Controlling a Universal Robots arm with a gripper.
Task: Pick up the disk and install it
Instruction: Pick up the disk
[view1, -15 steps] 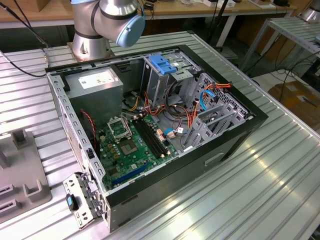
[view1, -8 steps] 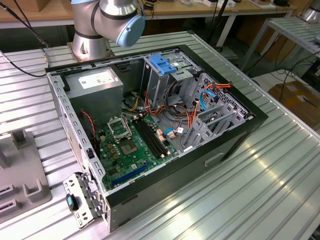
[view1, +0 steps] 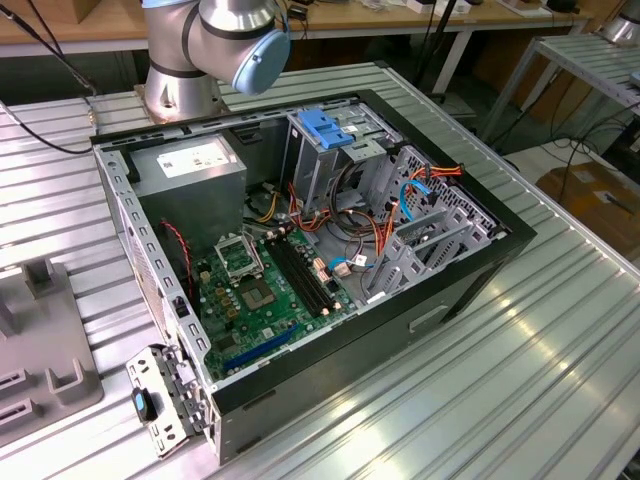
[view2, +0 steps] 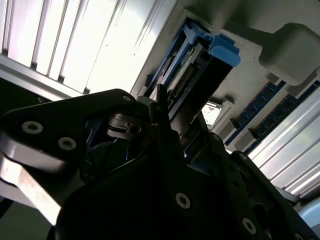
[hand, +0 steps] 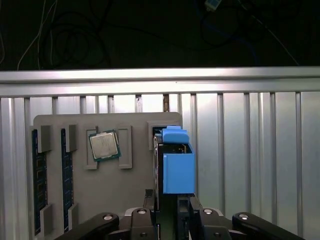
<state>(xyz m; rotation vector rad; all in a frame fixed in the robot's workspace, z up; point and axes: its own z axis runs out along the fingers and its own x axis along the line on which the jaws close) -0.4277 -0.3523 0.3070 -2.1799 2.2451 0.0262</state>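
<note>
Hand (hand: 173, 214) at one disk (hand: 178, 170) — beside one chip (hand: 104, 145), two memory sticks (hand: 35, 190)

The flat silver-grey metal hard drive in a bright blue plastic carrier (hand: 178, 167) stands upright on its edge near the middle of the first wrist view, at a flat grey tray (hand: 115, 195).

It was a workshop: a robot arm (view1: 215, 45) and an opened computer case (view1: 330, 375) stood on a ribbed metal table (view1: 530, 390) (wooden benches (view1: 100, 30) far behind).
</note>
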